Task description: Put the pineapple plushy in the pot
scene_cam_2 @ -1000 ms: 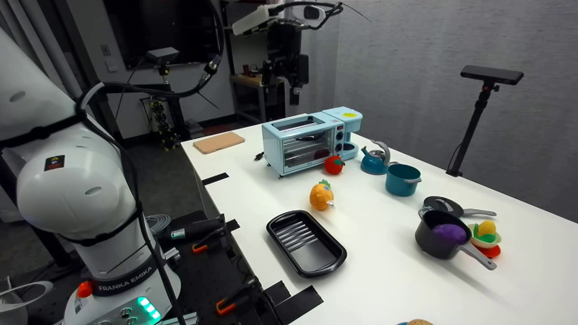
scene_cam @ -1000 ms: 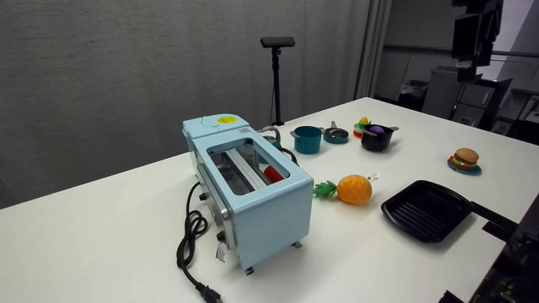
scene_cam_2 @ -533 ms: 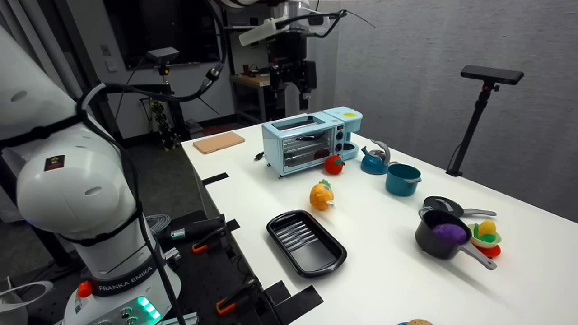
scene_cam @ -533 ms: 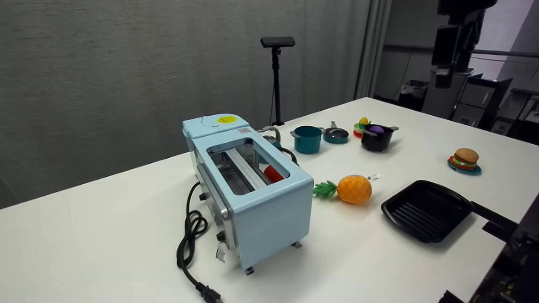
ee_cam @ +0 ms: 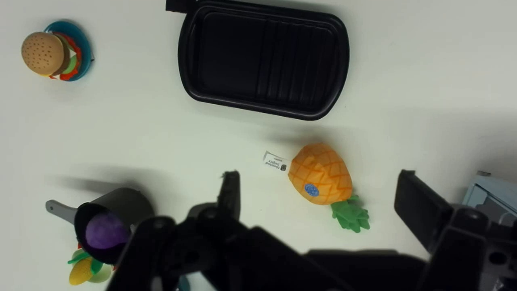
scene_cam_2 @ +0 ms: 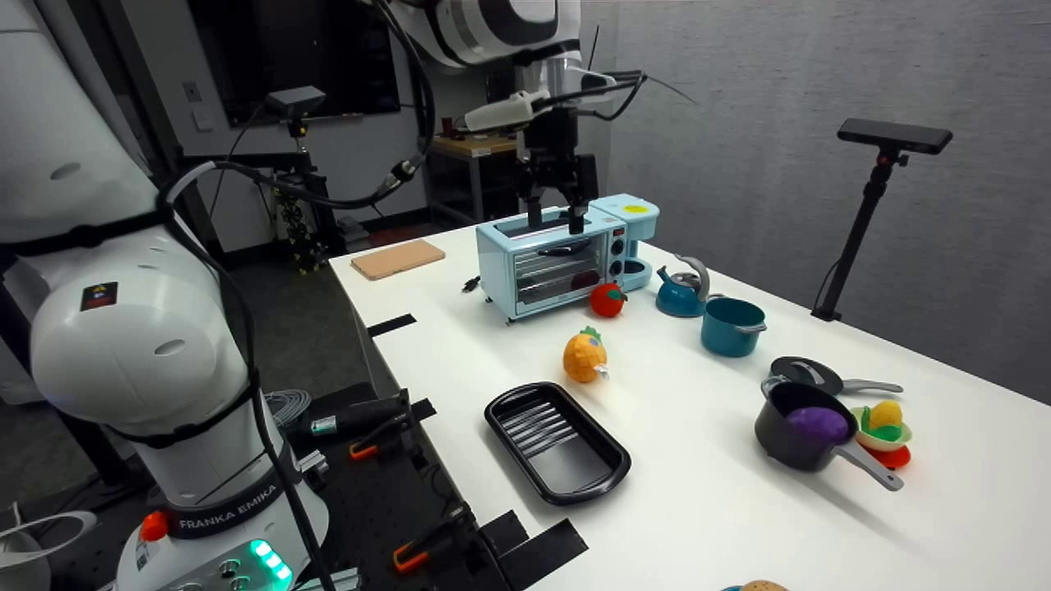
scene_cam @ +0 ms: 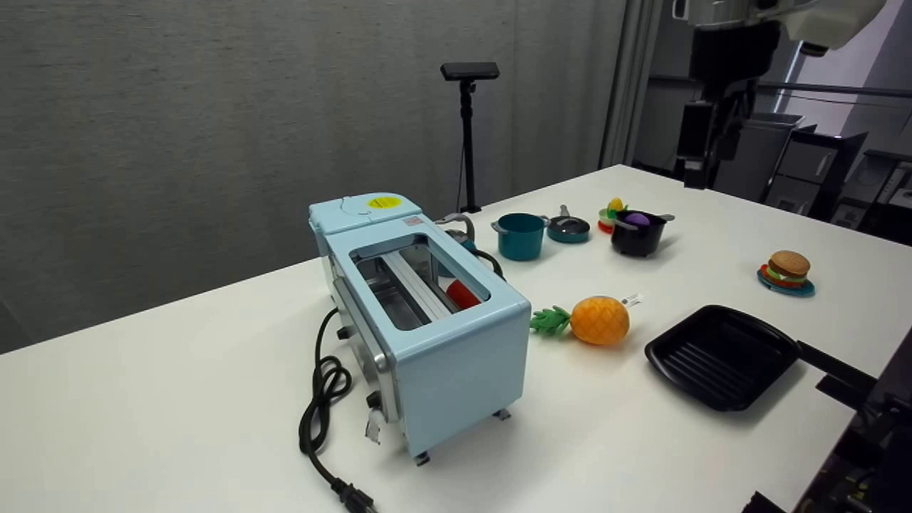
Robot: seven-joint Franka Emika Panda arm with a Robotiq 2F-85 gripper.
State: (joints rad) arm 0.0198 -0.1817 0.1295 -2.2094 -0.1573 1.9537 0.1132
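The pineapple lies on its side on the tabletop, near the pan and apart from it, off the long edge and close to the ridged end. In the wrist view it shows below the pan, its green tuft turned away from the pan, its white tag sticking out at the other end. The claw is released: its fingers stand wide apart, and it hangs pointing down, well higher than the pan in both exterior views. In the wrist view the pineapple shows in the gap between the fingertips.

The pot stands off the same long edge of the pan, farther away than the pineapple and toward the smooth end, with a purple toy in it. Past the pot, as seen from the pan, sits a bowl of toy food.

The toaster stands off the pan's ridged end, the tomato just beside it; whether those two touch I cannot tell. Across the tabletop from the pan stand the kettle, the teal pot and the skillet. The burger rests on its plate off the pan's smooth end.
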